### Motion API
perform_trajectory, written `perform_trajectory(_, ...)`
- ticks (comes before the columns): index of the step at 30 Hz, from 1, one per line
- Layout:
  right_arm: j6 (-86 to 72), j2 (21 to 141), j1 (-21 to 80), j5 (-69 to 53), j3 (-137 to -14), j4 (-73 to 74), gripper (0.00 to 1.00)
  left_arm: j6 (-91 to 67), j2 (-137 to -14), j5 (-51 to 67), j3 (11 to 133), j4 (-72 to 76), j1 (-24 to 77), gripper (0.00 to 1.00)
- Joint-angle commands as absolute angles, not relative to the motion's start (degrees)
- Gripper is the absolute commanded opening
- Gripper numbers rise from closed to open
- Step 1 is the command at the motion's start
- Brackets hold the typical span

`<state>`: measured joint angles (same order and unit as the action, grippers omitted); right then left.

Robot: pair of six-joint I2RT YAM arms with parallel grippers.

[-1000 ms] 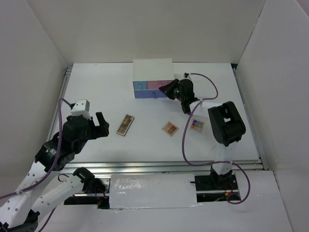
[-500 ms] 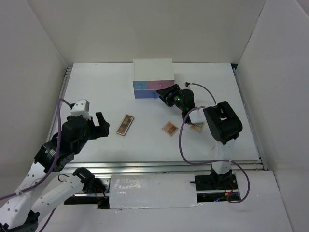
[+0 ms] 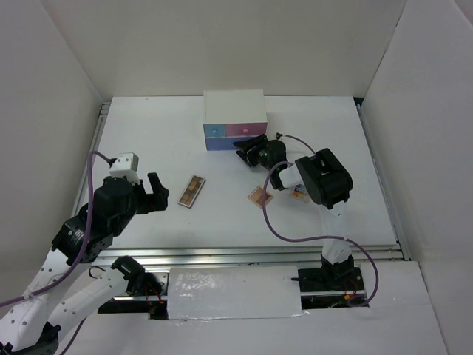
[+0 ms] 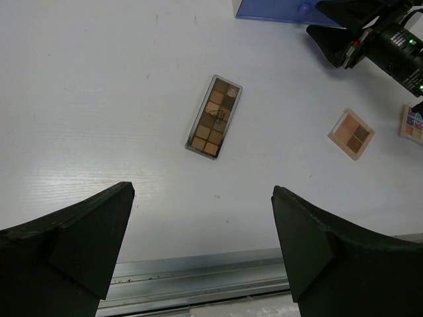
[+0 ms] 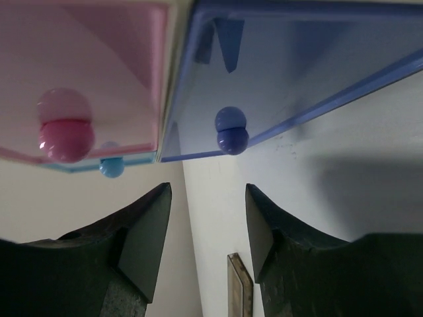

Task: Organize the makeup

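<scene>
Makeup lay loose on the table in the top view. The long brown palette (image 3: 192, 191), the square pinkish palette (image 3: 259, 197) and the multicolour palette (image 3: 299, 192) were spread out, well apart from the white drawer box (image 3: 234, 111). None was stored, so the sorting looked barely begun. The right gripper (image 3: 247, 151) pointed at the box's lower front. The left gripper (image 3: 151, 194) hovered near the long palette.

In the left wrist view, the left gripper (image 4: 201, 193) was spread wide and empty above the long brown palette (image 4: 213, 117). The pinkish palette (image 4: 351, 134) lay further right.

In the right wrist view, the right gripper (image 5: 208, 191) was parted and held nothing, just short of the purple drawer's knob (image 5: 231, 130). The pink knob (image 5: 63, 132) sat alongside. My guess is that opening this drawer came first, then every item.
</scene>
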<state>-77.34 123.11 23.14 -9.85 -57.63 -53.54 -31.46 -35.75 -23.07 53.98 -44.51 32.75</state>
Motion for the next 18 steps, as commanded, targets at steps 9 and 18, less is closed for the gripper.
perform_trajectory(9, -81.0, 126.6, 23.6, -7.5, -63.1, -50.7, 0.53, -29.8, -35.1, -21.2, 53.5, -41.1, 32.5, 0.99)
perform_trajectory(18, -81.6, 127.7, 23.5, -6.9, -67.8, -42.0, 0.48, -29.5, -34.6, -20.7, 53.5, -40.8, 32.4, 0.99)
